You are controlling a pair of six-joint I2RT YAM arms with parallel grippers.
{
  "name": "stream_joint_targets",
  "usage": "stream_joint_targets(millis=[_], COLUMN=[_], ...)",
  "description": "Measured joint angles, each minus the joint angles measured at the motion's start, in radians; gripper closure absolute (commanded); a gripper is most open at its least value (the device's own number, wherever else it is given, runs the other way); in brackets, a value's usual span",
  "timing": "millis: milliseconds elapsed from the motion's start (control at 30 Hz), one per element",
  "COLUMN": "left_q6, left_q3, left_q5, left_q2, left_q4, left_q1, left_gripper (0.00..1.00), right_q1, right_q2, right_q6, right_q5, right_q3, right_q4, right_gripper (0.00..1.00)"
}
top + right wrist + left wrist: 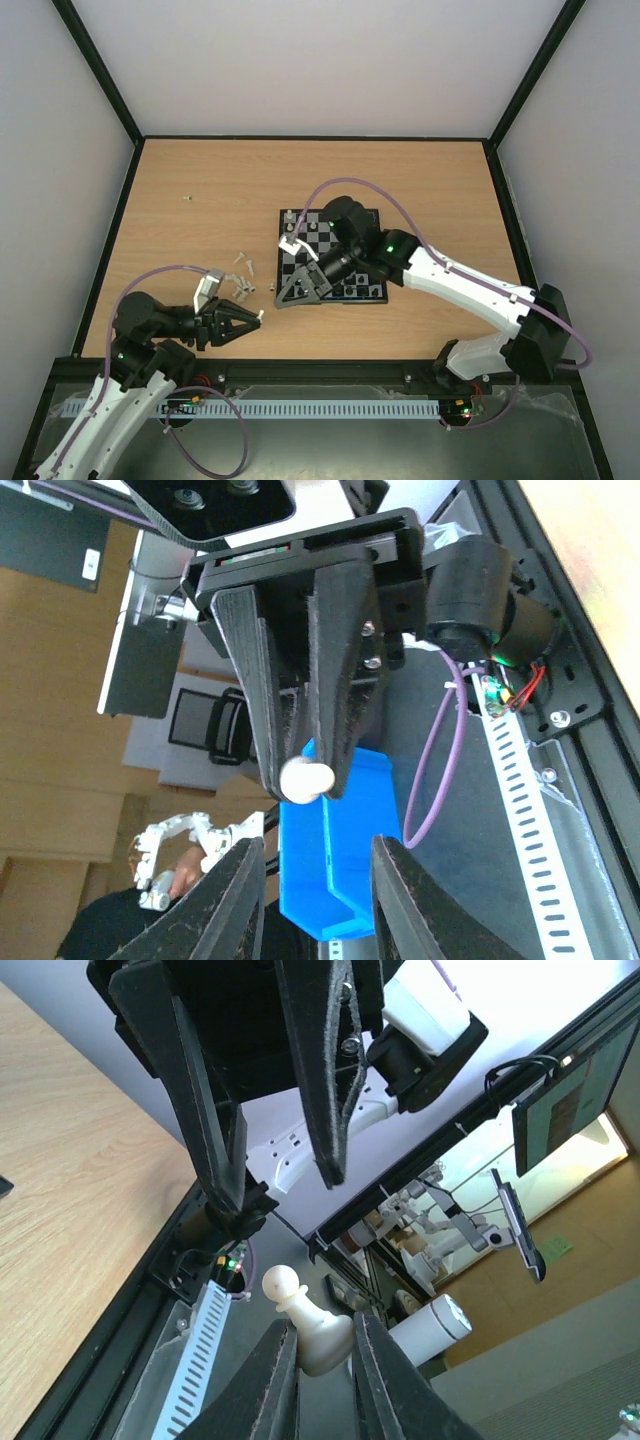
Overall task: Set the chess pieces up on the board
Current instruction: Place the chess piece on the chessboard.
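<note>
My left gripper (pixel 257 316) hangs near the table's front left, shut on the base of a cream-white pawn (pixel 300 1310), one of the chess pieces. My right gripper (pixel 278 298) faces it from just off the near-left corner of the board (pixel 368 222) and stands open with nothing between its fingers. The right wrist view shows the same pawn (pixel 303 777) pinched in the left gripper's tips, ahead of my open right gripper (pixel 315 848). Several black and white chessmen stand on the board. The right arm hides part of it.
Several loose cream pieces (pixel 242 277) lie on the wood left of the board, and one more (pixel 188 198) lies farther back left. A black frame rails the table. A blue bin (pixel 340 880) shows beyond the table's near edge.
</note>
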Motion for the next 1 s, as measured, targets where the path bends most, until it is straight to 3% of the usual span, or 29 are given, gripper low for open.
stream_joint_targets(millis=[667, 1000], left_q6=[0.056, 0.064], left_q3=[0.014, 0.014], left_q5=[0.015, 0.014], left_q2=[-0.016, -0.022], left_q4=[-0.071, -0.087], left_q1=[-0.002, -0.002], left_gripper=[0.88, 0.88], right_q1=[0.089, 0.103], right_q2=[0.13, 0.149], right_q6=[-0.019, -0.021], right_q5=[-0.026, -0.026], right_q3=[0.058, 0.096], right_q4=[-0.004, -0.003], right_gripper=[0.7, 0.77])
